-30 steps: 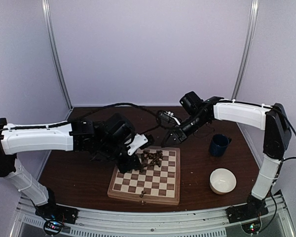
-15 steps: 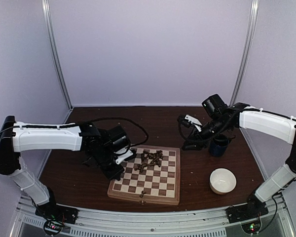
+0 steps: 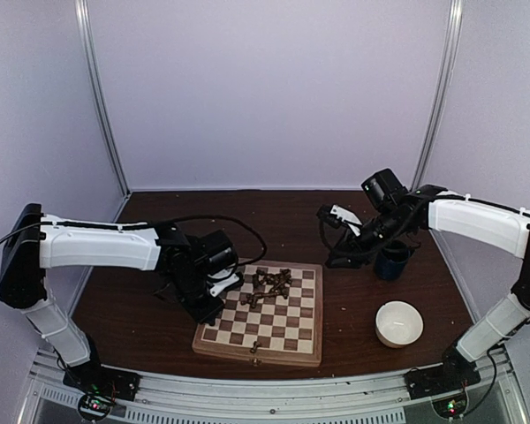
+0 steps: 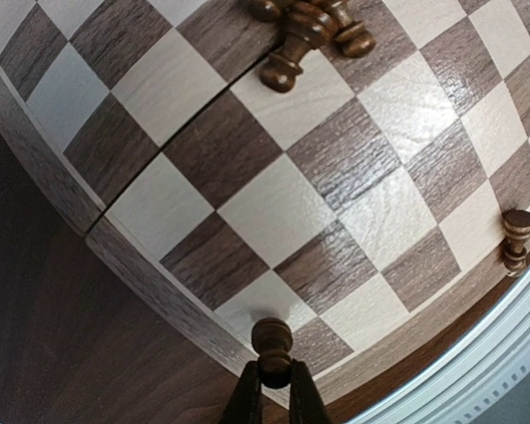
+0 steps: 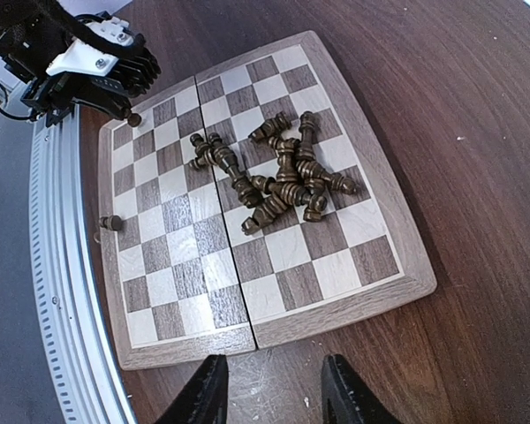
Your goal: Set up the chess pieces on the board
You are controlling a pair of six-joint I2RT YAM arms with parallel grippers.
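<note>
My left gripper (image 4: pixel 274 382) is clenched on one small dark chess piece (image 4: pixel 272 340), both fingers (image 4: pixel 246 399) pinching it just under its round head. It hangs over a light square in the board's (image 4: pixel 274 203) left edge row, toward the near corner; I cannot tell whether its base touches the wood. Seen from my other wrist, the same left gripper (image 5: pixel 115 75) sits above that edge of the board (image 5: pixel 274 265) with the piece (image 5: pixel 134 118) poking out beneath it. My right gripper (image 5: pixel 274 397) is released, its fingers (image 5: pixel 208 389) spread with nothing between them, hovering over the bare table just off the board's right edge. From above, the right gripper (image 3: pixel 334 256) is near the board's far right corner. A heap of chess pieces (image 5: pixel 278 181) lies toppled and tangled on the far half of the board, the nearest of them a few squares from the piece I hold, with bare squares between. A lone piece (image 5: pixel 110 223) lies on the board's near border. Off the board's right side stand a dark blue mug (image 3: pixel 391 261), level with the far edge, and a white bowl (image 3: pixel 398 322), level with the near half, both on the dark table (image 3: pixel 141 309).
</note>
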